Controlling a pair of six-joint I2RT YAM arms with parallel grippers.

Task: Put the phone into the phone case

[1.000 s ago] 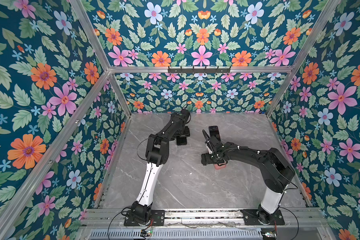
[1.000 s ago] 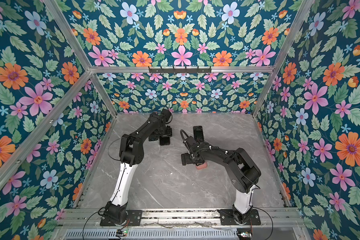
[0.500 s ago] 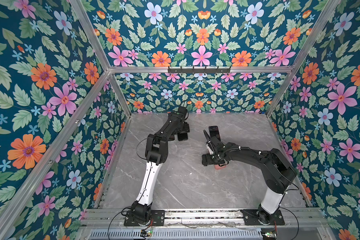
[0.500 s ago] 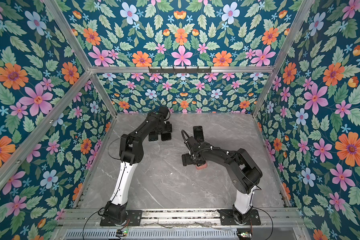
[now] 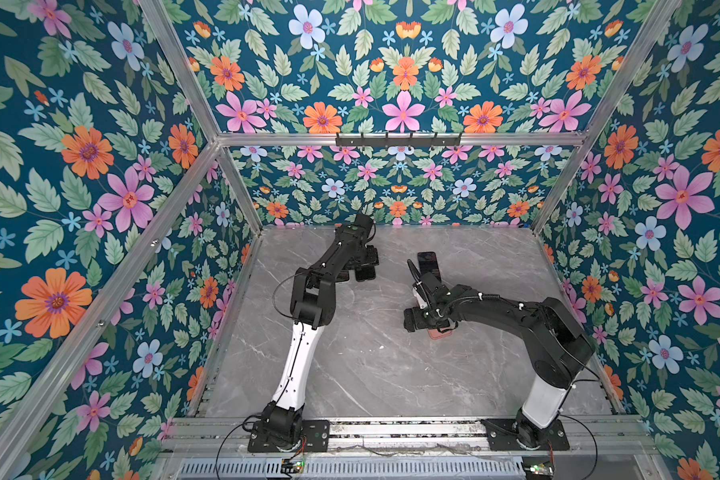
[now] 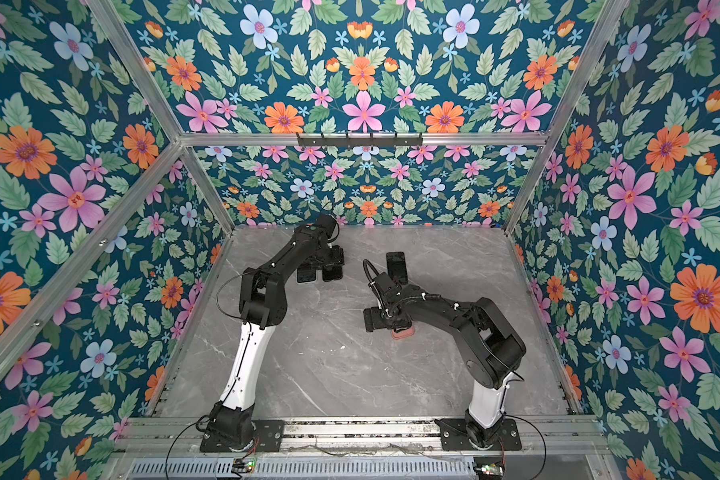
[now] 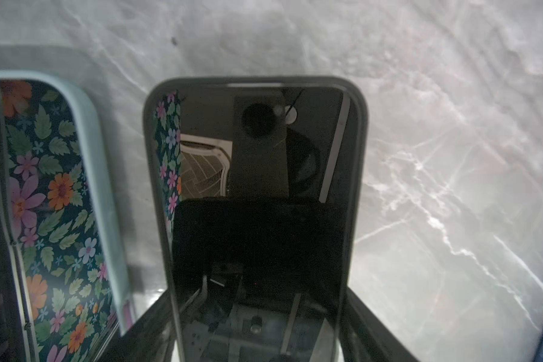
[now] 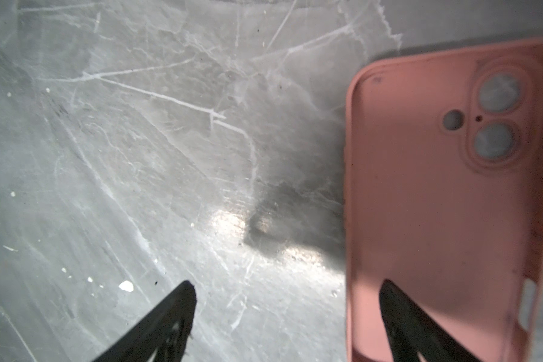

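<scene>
Over the last second the left arm point(image 5: 308, 286) has drawn its wrist back toward the back wall point(image 5: 391, 195), and the left gripper point(image 7: 258, 294) has gone a little that way with it. It now sits over the phone point(image 7: 257, 150), which lies screen up on the far part of the table point(image 5: 371, 365), just beside a pale-blue-edged phone point(image 7: 54, 203). In the left wrist view the fingers point(image 7: 145, 322) bracket the phone's two long edges at one end with no gap showing. The picture is dark there, though, so we cannot tell whether they are pinching the phone or only straddling it.

The right arm point(image 5: 516, 316) has barely stirred. The right gripper point(image 8: 287, 283) stands spread wide and holds nothing: one finger point(image 8: 402, 316) hangs above the floor of the pink phone case point(image 8: 436, 203), its mate over bare marble. The case lies open side up with its camera holes showing, nearer the front of the table and well apart from the phone. In both top views only a corner of it peeks out from under the gripper. A third phone point(image 5: 427, 262) lies beyond the right wrist.

We judge the task to be at its pickup — the small shift on the left has moved the phone a little toward the back wall. The whole carry to the case, and the lining-up with the camera holes, is yet to come.
</scene>
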